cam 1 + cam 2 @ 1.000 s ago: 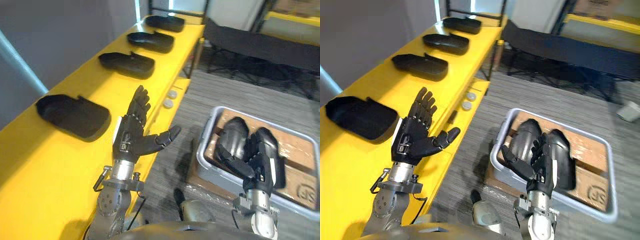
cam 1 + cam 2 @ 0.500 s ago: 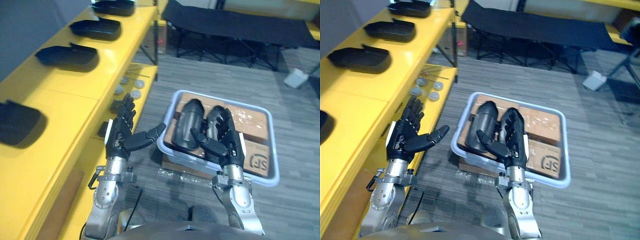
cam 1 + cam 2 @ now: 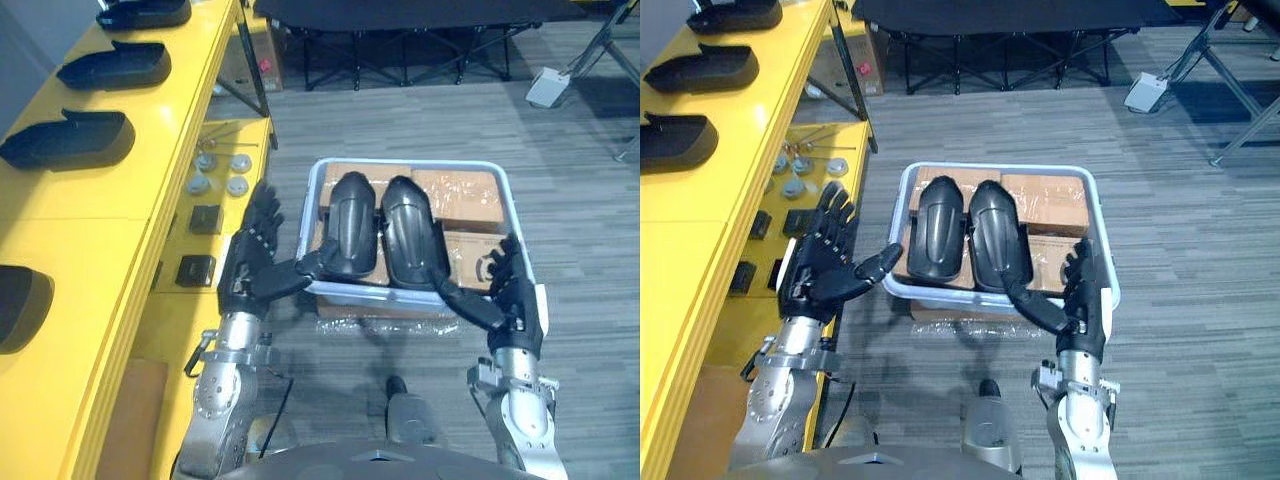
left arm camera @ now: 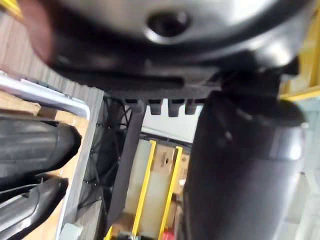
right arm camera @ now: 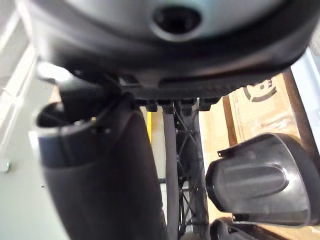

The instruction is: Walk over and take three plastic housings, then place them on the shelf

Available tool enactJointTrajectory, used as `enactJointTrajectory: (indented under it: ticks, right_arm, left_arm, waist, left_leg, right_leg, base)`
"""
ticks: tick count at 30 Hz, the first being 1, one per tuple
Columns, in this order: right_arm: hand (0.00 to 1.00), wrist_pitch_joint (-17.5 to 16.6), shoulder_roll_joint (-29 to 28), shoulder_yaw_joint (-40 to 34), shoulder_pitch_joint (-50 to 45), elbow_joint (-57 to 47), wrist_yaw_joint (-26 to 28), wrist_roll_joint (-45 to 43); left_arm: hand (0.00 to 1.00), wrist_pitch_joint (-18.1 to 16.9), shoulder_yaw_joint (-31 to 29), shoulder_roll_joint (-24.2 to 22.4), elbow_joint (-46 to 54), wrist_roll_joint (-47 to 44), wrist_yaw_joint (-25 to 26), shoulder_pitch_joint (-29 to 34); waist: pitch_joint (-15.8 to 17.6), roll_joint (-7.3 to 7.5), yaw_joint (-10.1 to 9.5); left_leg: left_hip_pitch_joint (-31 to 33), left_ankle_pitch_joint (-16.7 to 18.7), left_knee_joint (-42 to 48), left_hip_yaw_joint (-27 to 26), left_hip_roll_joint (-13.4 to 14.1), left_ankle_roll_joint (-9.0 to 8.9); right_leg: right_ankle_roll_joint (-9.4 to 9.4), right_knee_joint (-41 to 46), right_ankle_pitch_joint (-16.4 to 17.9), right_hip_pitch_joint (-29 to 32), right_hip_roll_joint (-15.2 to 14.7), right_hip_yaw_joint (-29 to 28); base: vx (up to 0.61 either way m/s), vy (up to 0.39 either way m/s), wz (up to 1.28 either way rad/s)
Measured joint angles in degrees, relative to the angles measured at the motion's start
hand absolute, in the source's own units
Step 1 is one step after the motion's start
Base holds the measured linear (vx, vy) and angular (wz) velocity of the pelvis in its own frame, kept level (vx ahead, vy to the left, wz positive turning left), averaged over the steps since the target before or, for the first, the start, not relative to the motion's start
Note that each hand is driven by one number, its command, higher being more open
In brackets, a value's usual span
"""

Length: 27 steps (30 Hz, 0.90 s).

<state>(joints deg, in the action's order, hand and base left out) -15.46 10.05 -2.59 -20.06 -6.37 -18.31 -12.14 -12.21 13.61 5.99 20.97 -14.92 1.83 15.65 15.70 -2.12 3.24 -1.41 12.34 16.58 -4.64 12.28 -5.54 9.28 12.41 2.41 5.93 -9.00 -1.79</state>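
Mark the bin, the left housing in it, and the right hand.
bin point(image 3: 410, 163), left eye view, on its far rim.
left housing point(image 3: 350, 225), left eye view, middle of its shell.
right hand point(image 3: 517, 305), left eye view, middle of the hand.

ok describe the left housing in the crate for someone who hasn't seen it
Beside the yellow shelf a grey crate sits on the floor, cardboard boxes inside. Two black housings lie on them; the left housing is nearer the shelf than the right housing.
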Motion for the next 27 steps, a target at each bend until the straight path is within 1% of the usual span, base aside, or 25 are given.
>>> enactJointTrajectory:
  ticks: [2,3,4,5,7,8,9,10,12,13,14,16,20,22,23,24,25,27]
  right_arm:
    - [1.0,0.2,-2.9,-4.3,2.4,3.9,-3.6,-0.2]
    - [1.0,0.3,-3.5,-5.6,3.3,5.2,-4.4,-0.1]
    - [1.0,0.5,-3.6,-8.0,4.9,8.0,-6.1,-0.1]
    - [1.0,1.3,-3.6,-10.9,7.5,11.2,-7.7,-0.1]
    - [1.0,2.5,-3.4,-12.9,10.4,13.3,-8.8,-0.2]
    - [1.0,2.8,-2.2,-14.5,13.2,14.9,-9.6,-0.8]
    - [1.0,3.4,0.3,-15.7,15.6,15.6,-9.9,-0.6]
    - [1.0,4.1,1.8,-15.8,16.7,15.7,-9.9,-0.5]
    - [1.0,6.1,6.5,-14.9,22.6,17.9,-9.6,1.2]
    - [1.0,6.6,7.3,-14.6,24.0,19.0,-9.6,1.7]
    - [1.0,7.4,8.6,-14.2,26.4,21.3,-9.7,2.3]
    - [1.0,8.6,10.4,-12.9,29.9,25.0,-9.5,2.4]
    - [1.0,9.8,11.3,-11.9,33.4,28.6,-8.9,2.1]
    - [1.0,10.0,12.4,-11.9,34.7,29.9,-8.3,1.7]
    - [1.0,10.4,14.0,-11.9,35.8,31.0,-8.1,1.6]
    - [1.0,10.8,14.9,-11.9,36.4,31.5,-8.0,1.6]
    - [1.0,11.5,16.9,-11.9,37.8,32.8,-7.6,1.1]
    - [1.0,12.8,19.1,-11.9,40.3,34.7,-7.1,-0.1]
  left_arm:
    - [1.0,1.0,-0.1,1.4,-0.2,-0.3,-1.5,-1.1]
    - [1.0,1.5,-0.1,2.0,-0.3,-0.2,-1.5,-1.4]
    - [1.0,2.4,-0.2,2.9,-0.3,-0.2,-1.5,-1.9]
    - [1.0,2.6,-0.7,3.9,-0.3,-0.2,-1.6,-2.4]
    - [1.0,2.7,-1.7,4.5,-0.3,-0.2,-1.5,-2.6]
    - [1.0,3.5,-2.4,4.7,-0.7,-0.2,-1.5,-3.0]
    - [1.0,3.9,-2.7,4.9,-1.7,-0.2,-1.6,-3.8]
    - [1.0,4.1,-2.7,4.9,-2.1,-0.2,-1.6,-3.9]
    - [1.0,4.9,-2.7,5.0,-3.4,-0.1,-1.7,-4.0]
    - [1.0,5.0,-2.5,5.3,-3.8,0.1,-1.8,-4.2]
    - [1.0,5.1,-2.0,5.5,-5.0,0.3,-2.4,-5.1]
    - [1.0,5.2,-1.4,5.8,-6.8,2.7,-2.7,-6.7]
    - [1.0,5.9,-1.5,6.2,-7.7,2.7,-2.7,-7.1]
    - [1.0,6.0,-1.7,6.2,-8.6,2.7,-2.7,-7.3]
    - [1.0,6.0,-2.2,6.2,-9.4,2.7,-2.8,-7.7]
    - [1.0,6.0,-2.2,6.2,-9.9,2.6,-2.8,-8.1]
    - [1.0,6.1,-2.3,6.2,-11.0,2.6,-2.8,-9.0]
    - [1.0,6.3,-2.7,6.2,-12.3,2.6,-2.8,-9.6]
  waist:
    - [1.1,1.51,-0.4]
    - [1.3,1.75,-0.52]
    - [1.7,1.77,-0.89]
    - [3.1,2.45,-1.74]
    - [4.3,3.05,-2.25]
    - [5.7,2.82,-2.7]
    - [7.0,2.19,-2.9]
    - [7.4,1.91,-3.04]
    - [7.8,1.71,-3.53]
    - [7.9,1.82,-3.66]
    - [8.0,2.02,-4.58]
    - [8.2,2.36,-5.63]
    - [8.5,2.68,-6.62]
    - [8.8,2.51,-6.97]
    - [9.0,2.28,-7.21]
    - [9.0,2.25,-7.37]
    - [9.7,2.01,-7.72]
    - [10.5,1.75,-7.72]
  left_leg:
    - [0.2,0.5,0.0,-0.2,-1.6,-1.3]
    - [0.5,0.6,0.2,-0.2,-2.0,-1.42]
    - [1.7,1.2,0.7,-0.1,-2.2,-2.07]
    - [3.8,2.0,2.6,-0.1,-2.6,-1.87]
    - [5.7,3.1,5.3,-0.1,-2.7,-2.04]
    - [7.8,3.9,7.5,0.4,-2.4,-2.06]
    - [9.7,4.1,9.0,1.0,-2.3,-2.17]
    - [10.7,4.2,9.5,1.2,-2.3,-2.2]
    - [14.0,4.2,11.6,1.6,-1.5,-2.33]
    - [14.5,4.3,12.0,1.8,-1.3,-2.39]
    - [15.2,4.4,12.4,2.1,-1.0,-2.56]
    - [16.4,4.4,12.8,3.0,-0.7,-2.62]
    - [17.2,4.7,13.4,3.7,-0.8,-2.5]
    - [17.7,5.0,13.9,4.1,-0.9,-2.42]
    - [18.5,5.3,14.5,4.4,-0.9,-2.38]
    - [18.9,5.3,14.8,4.4,-1.0,-2.34]
    - [19.2,5.3,15.2,4.7,-1.1,-2.31]
    - [19.8,5.3,15.4,5.2,-1.2,-2.3]
  right_leg:
    - [0.43,-4.1,-3.6,-1.6,-1.8,1.4]
    - [0.33,-5.1,-4.6,-1.9,-2.2,1.9]
    - [0.23,-7.0,-6.7,-2.0,-2.5,3.0]
    - [0.02,-9.4,-8.4,-2.1,-3.0,4.6]
    - [0.06,-11.2,-8.5,-2.1,-3.1,5.3]
    - [0.64,-12.7,-9.0,-2.0,-3.0,5.6]
    - [0.19,-13.5,-9.7,-1.4,-2.9,6.0]
    - [0.15,-13.6,-10.0,-0.7,-2.8,6.1]
    - [0.3,-14.0,-11.8,1.7,-2.0,6.1]
    - [0.41,-14.4,-12.2,1.8,-1.7,6.1]
    - [0.26,-15.0,-12.7,2.0,-1.3,6.2]
    - [0.07,-15.5,-13.1,2.1,-0.9,6.9]
    - [0.06,-15.5,-13.2,2.2,-0.8,7.7]
    - [0.06,-15.5,-13.2,2.2,-0.8,8.0]
    - [0.08,-15.5,-13.2,2.6,-0.8,8.2]
    - [0.09,-15.5,-13.2,2.9,-0.9,8.1]
    - [0.15,-15.5,-13.4,3.0,-0.9,8.2]
    - [0.11,-15.4,-13.5,3.1,-0.9,8.8]
  base:
    - [-0.12,0.222,0.0]
    - [-0.13,0.187,0.04]
    - [-0.2,0.194,-0.04]
    - [-0.18,0.127,-0.07]
    - [-0.13,0.059,-0.08]
    - [-0.14,0.048,0.04]
    - [-0.14,0.047,0.08]
    - [-0.12,0.04,0.06]
    - [-0.07,0.019,-0.05]
    - [-0.04,-0.002,-0.03]
    - [0.0,0.0,0.0]
    - [-0.01,-0.014,0.1]
    - [0.0,0.013,0.11]
    - [-0.01,0.026,0.06]
    - [-0.02,0.028,0.04]
    - [-0.02,0.028,0.04]
    - [0.0,0.0,0.0]
    - [-0.04,0.01,0.1]
